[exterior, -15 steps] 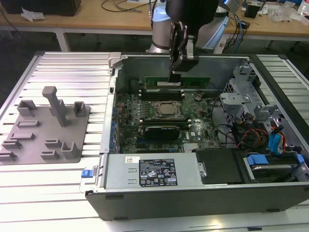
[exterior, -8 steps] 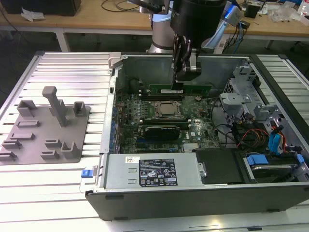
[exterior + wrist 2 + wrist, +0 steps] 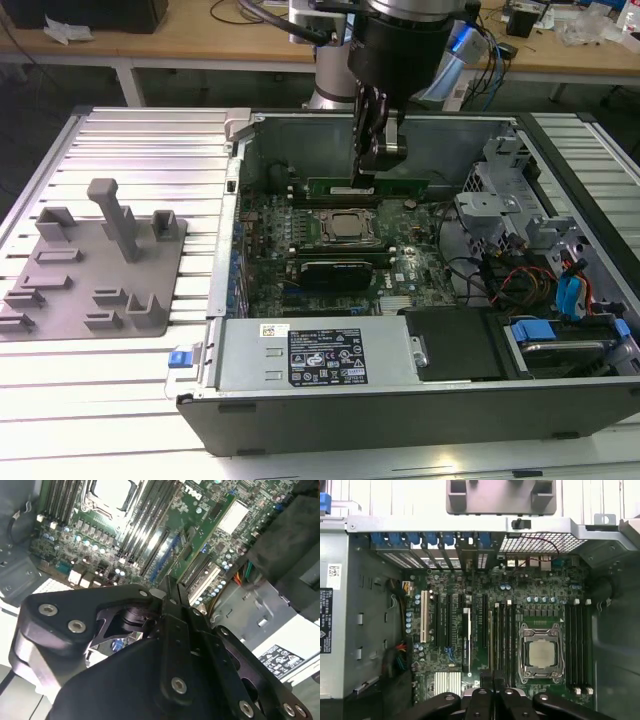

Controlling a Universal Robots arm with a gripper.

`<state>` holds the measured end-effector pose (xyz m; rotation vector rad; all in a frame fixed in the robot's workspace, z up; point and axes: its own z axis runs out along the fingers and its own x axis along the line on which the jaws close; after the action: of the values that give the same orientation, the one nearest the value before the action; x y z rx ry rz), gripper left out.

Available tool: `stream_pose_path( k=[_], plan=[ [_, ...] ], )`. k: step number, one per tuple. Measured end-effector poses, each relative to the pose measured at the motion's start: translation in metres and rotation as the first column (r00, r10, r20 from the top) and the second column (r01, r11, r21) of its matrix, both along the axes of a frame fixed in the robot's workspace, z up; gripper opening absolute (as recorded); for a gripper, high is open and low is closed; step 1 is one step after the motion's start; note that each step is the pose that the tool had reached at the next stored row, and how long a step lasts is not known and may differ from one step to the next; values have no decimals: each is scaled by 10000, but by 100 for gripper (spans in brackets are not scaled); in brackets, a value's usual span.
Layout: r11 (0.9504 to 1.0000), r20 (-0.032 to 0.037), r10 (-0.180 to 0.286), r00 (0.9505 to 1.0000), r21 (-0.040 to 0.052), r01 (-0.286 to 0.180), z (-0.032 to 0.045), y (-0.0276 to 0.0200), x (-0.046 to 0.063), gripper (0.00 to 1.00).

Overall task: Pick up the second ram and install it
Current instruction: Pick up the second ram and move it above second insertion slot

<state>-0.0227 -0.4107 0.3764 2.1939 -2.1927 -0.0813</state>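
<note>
One gripper (image 3: 366,179), jaws closed, pinches one upright green ram (image 3: 405,186).

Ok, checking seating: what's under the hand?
The second ram, held on edge in the air above the board. The hand covers its middle; the slot below can't be made out.

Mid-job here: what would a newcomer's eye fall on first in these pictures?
The black pincer hangs inside the open dark-grey computer case, apparently gripping a long thin green circuit-board stick at its middle, just beyond the square silver processor gleaming mid-board. On the exterior view's left, a grey moulded holder tray sits on the white slatted table.
</note>
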Motion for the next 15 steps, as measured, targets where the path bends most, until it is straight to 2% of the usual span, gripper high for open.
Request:
stream_pose_path(
  k=[2, 6, 13, 15],
  plan=[
    [10000, 0, 0, 10000, 1, 0, -35, 71, 0, 9],
    [10000, 0, 0, 10000, 1, 0, -95, 165, 0, 9],
    [10000, 0, 0, 10000, 0, 0, -177, 285, 0, 9],
    [10000, 0, 0, 10000, 2, 0, -204, 346, 0, 9]
  ],
)
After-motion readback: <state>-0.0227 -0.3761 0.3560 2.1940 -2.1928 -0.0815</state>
